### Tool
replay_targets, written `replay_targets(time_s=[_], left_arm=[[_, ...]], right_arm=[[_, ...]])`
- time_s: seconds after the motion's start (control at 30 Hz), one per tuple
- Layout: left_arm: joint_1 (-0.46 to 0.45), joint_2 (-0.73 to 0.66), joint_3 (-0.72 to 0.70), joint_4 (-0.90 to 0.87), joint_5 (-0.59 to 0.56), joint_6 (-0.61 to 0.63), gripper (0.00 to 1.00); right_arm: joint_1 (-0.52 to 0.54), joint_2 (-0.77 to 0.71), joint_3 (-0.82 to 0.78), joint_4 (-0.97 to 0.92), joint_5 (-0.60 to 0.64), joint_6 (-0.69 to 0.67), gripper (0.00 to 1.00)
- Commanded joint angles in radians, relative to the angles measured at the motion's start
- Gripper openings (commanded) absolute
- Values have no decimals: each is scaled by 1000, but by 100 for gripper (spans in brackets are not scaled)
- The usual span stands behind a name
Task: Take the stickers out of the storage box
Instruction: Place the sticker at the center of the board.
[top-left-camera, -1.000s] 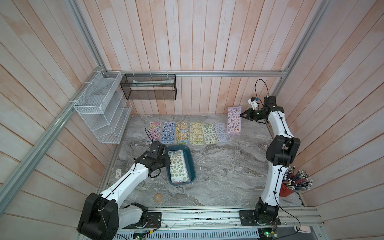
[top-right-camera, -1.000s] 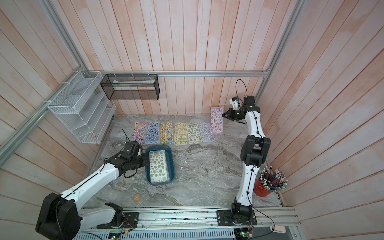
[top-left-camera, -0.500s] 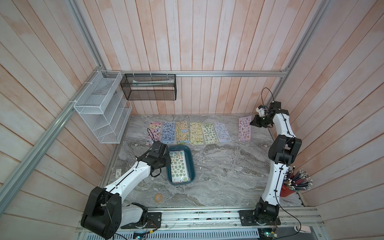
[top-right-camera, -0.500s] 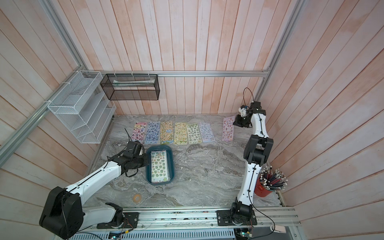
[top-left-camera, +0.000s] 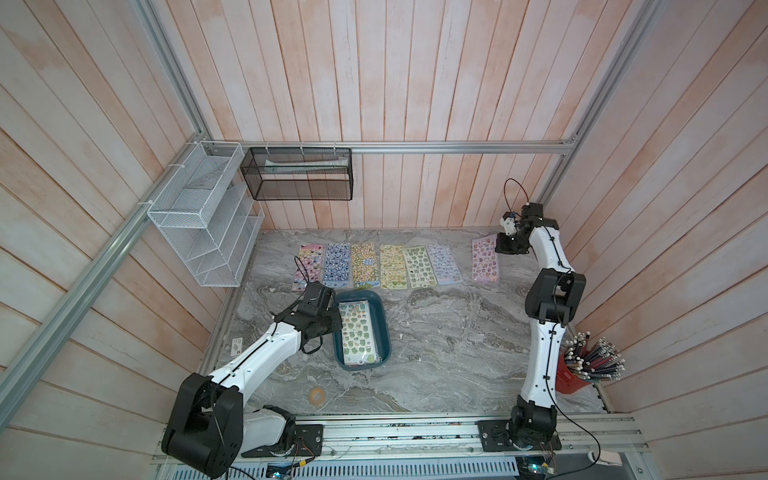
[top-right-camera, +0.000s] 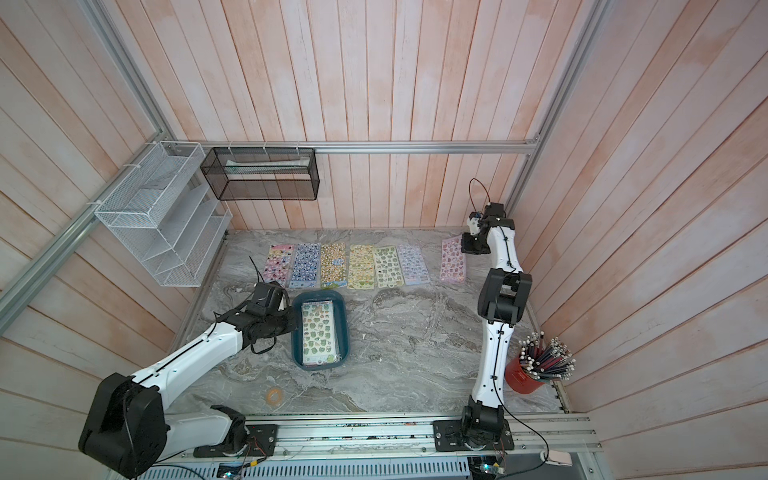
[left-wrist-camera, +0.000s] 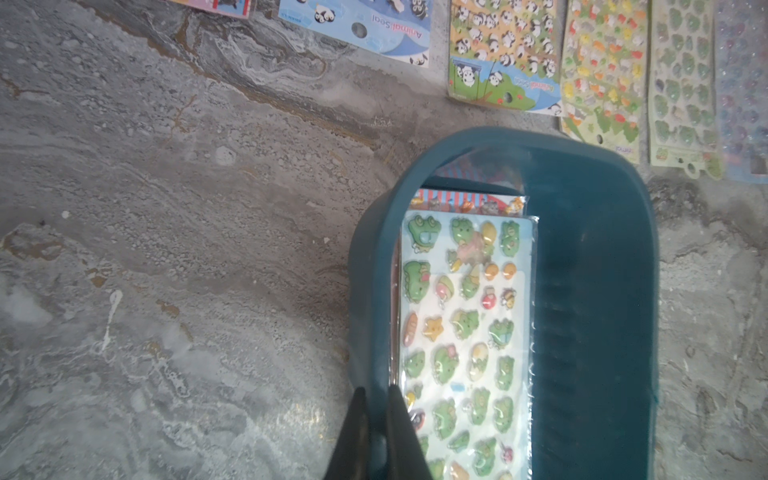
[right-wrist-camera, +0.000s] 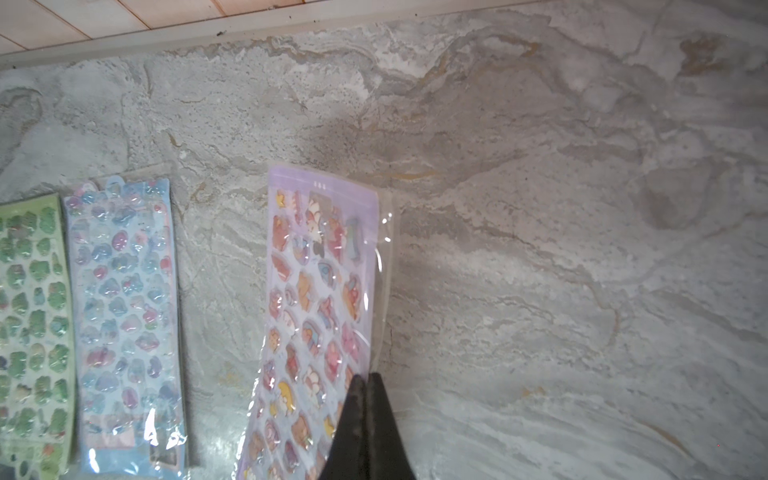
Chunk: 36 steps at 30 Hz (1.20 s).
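Six stickers (top-left-camera: 380, 266) lay side by side in a row along the far edge of the marble tabletop (top-left-camera: 449, 332). A seventh, a lilac sheet (top-left-camera: 485, 259), sat apart toward the far right corner. More were stacked in the storage box (top-left-camera: 383, 328), just nearer than the row's left half, with a frog sheet (left-wrist-camera: 465, 316) on top. The left gripper (left-wrist-camera: 376, 390) pinched the box's left wall, fingers narrow, one on each side. The right gripper (right-wrist-camera: 365, 376) was closed tight on the lilac sheet's clear wrapper edge. A red pencil cup (top-left-camera: 571, 380) stood by the near right corner.
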<state>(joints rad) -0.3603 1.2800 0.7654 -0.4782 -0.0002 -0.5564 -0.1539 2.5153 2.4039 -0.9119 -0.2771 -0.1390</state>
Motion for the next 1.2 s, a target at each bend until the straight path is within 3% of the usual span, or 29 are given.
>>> replay_targets(time_s=[0.0, 0.5, 0.77, 0.93, 1.17], left_arm=[[8, 0, 16, 35, 0, 14, 0], [35, 12, 18, 31, 5, 15, 0], [38, 7, 14, 28, -3, 14, 0], [38, 10, 14, 29, 1, 9, 0], [38, 14, 30, 31, 25, -6, 0]], right_arm=[[30, 26, 18, 45, 70, -61, 3], [86, 82, 21, 131, 74, -141, 6], [95, 95, 15, 154, 20, -105, 7], [79, 92, 11, 168, 12, -31, 17], [37, 17, -24, 172, -87, 45, 47]])
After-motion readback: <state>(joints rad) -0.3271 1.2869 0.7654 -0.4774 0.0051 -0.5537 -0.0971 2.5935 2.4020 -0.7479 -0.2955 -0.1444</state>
